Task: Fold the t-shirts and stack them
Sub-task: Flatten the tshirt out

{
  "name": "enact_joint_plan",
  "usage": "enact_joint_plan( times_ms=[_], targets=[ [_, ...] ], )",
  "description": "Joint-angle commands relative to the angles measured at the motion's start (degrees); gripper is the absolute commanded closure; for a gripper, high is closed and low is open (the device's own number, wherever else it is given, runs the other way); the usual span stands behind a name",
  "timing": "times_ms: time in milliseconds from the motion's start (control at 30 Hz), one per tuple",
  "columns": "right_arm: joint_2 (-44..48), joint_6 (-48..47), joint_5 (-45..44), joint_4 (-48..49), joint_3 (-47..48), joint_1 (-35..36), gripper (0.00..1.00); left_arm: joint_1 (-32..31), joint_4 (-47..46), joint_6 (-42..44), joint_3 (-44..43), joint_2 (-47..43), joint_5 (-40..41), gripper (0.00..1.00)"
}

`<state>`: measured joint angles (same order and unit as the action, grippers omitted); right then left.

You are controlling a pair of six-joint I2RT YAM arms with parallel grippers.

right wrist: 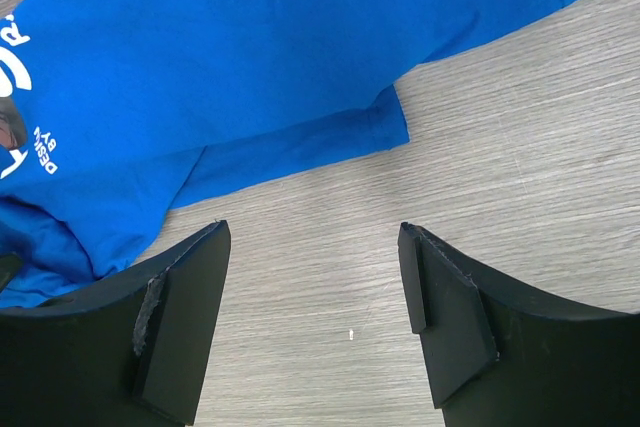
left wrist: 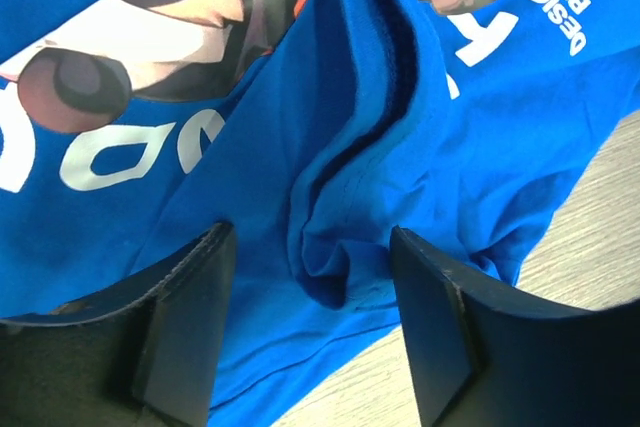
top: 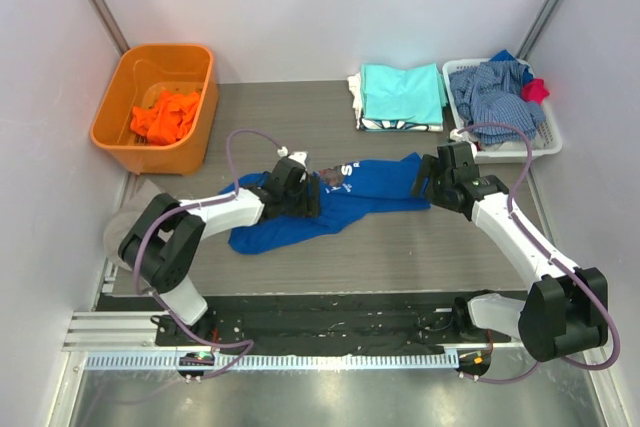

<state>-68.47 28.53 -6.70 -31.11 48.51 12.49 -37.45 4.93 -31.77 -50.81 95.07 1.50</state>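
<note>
Two arms: both reach in over the counter, with the left end effector at the middle of the blue shirt and the right end effector at its right end.
Blue shirt: it lies crumpled in the middle of the counter, stretched in a long band from the near left to the far right. Its print faces up near the middle.
Print: white letters and a dark cartoon figure, partly hidden by a fold of the cloth.
Left side: the left end effector is low on the blue shirt, just beside the print. In the wrist view its jaws stand rather wide, and a raised ridge of blue cloth runs up between them. The fingers are down at the cloth, but I cannot tell if they press on it.
Right side: the right end effector has its jaws wide and holds nothing. In the wrist view only bare counter is between them, and an edge of the blue shirt lies just beyond the fingertips, apart from them.
Folded pile: an aqua shirt lies folded on top of a white shirt at the far side of the counter, just left of the basket.
Basket: white, at the far right. It holds a checked garment and a red cloth.
Tub: orange, at the far left. It holds a crumpled orange shirt.
</note>
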Motion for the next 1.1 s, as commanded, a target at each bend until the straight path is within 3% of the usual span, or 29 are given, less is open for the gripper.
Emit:
enact_joint_plan(
  times_ms=[0,167,267,300,400,500,833,1067],
  targets=[
    [2.2,-1.1,0.0,0.2,0.0,-0.5,0.24,-0.3,-3.3,-1.3,-2.1,1.2,0.0,0.35],
    [2.4,-1.4,0.1,0.0,0.0,-0.8,0.23,-0.4,-3.8,-1.3,-2.3,0.6,-0.7,0.45],
    [2.4,-1.4,0.3,-0.2,0.2,-0.8,0.24,-0.4,-3.7,-1.2,-3.0,0.1,-1.2,0.59],
    [2.5,-1.3,0.3,-0.3,0.3,-0.9,0.23,-0.4,-3.0,-1.2,-3.2,-0.7,-2.8,0.69],
    [2.6,-1.4,0.3,-0.4,0.4,-1.0,0.24,-0.4,-0.5,-0.5,-4.4,-3.4,-2.8,0.85],
    [2.7,-1.3,0.5,-0.4,0.5,-0.9,0.24,-0.4,5.0,1.0,-6.8,-7.8,-1.9,0.95],
    [3.0,-1.0,0.7,-0.4,0.5,-1.0,0.23,-0.3,26.3,11.5,-19.8,-20.4,11.0,0.98],
    [2.7,-0.6,0.7,0.0,0.5,-1.1,0.23,0.2,32.0,12.9,-18.4,-25.4,13.6,0.97]
  ],
)
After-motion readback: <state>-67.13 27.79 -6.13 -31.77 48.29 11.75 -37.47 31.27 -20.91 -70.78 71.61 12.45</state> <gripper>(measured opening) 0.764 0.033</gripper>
